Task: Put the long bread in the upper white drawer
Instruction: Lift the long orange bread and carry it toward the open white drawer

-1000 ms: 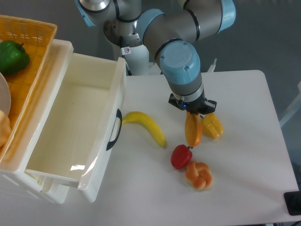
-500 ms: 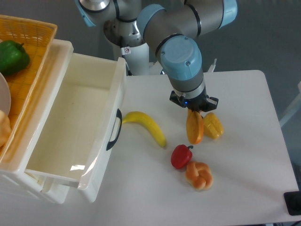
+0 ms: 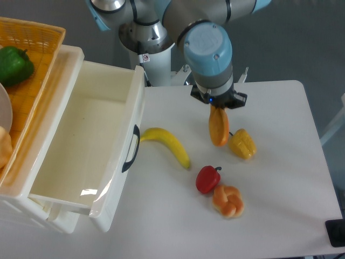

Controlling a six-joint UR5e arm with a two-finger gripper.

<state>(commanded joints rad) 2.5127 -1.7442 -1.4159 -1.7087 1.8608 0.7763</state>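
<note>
hanging from the gripper (image 3: 218, 106), the long bread (image 3: 218, 128) clears the table (image 3: 280, 162).

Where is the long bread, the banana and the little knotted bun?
long bread (image 3: 219, 128), fixed camera, middle of the hanging loaf
banana (image 3: 167, 143), fixed camera, middle of its curve
knotted bun (image 3: 228, 200), fixed camera, top of the knot

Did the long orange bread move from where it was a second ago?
Yes. The long bread, hanging from the gripper, has gone up and away from the red pepper; its lower end was near the pepper's stem and is now well above it.
</note>
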